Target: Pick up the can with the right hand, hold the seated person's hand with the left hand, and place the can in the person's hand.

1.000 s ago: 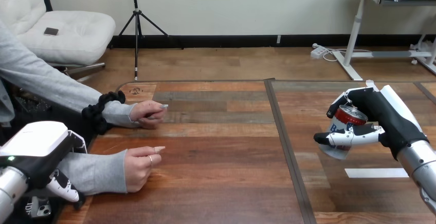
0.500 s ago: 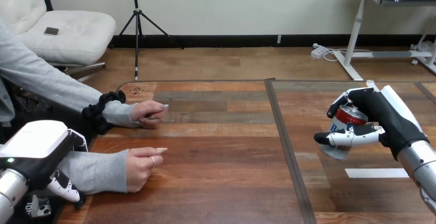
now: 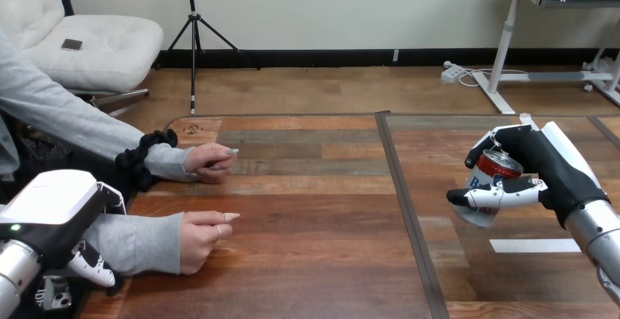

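Observation:
A red-topped can (image 3: 491,180) with a white and blue side is tilted in my right hand (image 3: 537,169), which is shut on it above the table's right half. At the bottom left corner my left hand (image 3: 53,209) grips the person's grey sleeve, behind the wrist. The person's near hand (image 3: 199,238) rests on the table, loosely curled, a little to the right of my left hand and apart from it. The person's far hand (image 3: 210,162) lies on the table further back, also loosely curled.
The wooden table (image 3: 314,260) has a dark seam (image 3: 406,209) running front to back through its middle. A strip of white tape (image 3: 534,246) lies on the table under my right forearm. The person's forearms enter from the left edge.
My left hand has barely moved. The person's near hand has edged a little to the right. My right hand and the can have not moved.

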